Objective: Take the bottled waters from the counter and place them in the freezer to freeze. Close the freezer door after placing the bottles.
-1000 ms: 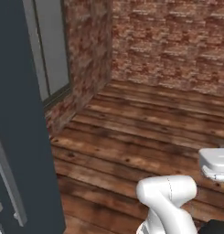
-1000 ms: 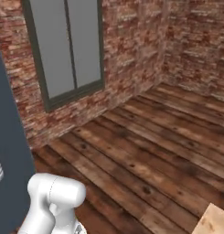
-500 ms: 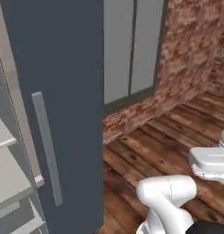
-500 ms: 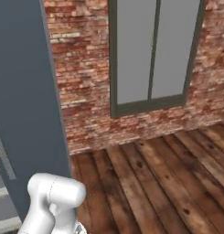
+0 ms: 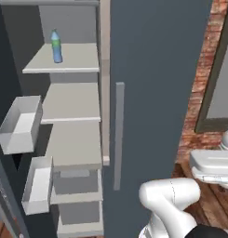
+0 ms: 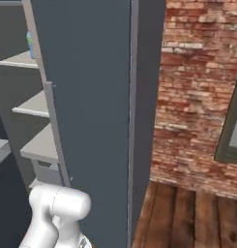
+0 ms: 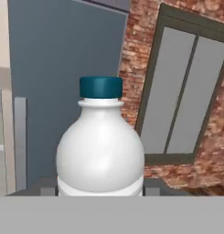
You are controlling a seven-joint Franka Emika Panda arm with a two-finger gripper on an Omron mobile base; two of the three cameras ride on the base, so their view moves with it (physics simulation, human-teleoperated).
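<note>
Swung round since a second ago: brick wall and plank floor partly hidden in the base views by the open freezer [image 5: 73, 139] with pale shelves. Blue-tinted bottle [image 5: 56, 46] with green band standing upright on an upper shelf [image 5: 73, 60] in the left base view. White bottle [image 7: 100, 146] with blue cap upright and close up in the hand view, seemingly clamped in the gripper, though fingertips hidden. Slate-grey door panel [image 5: 152, 83] with bar handle [image 5: 118, 135] just right of the shelves. Window [image 7: 186, 91] in brick wall [image 6: 197, 87] beyond.
</note>
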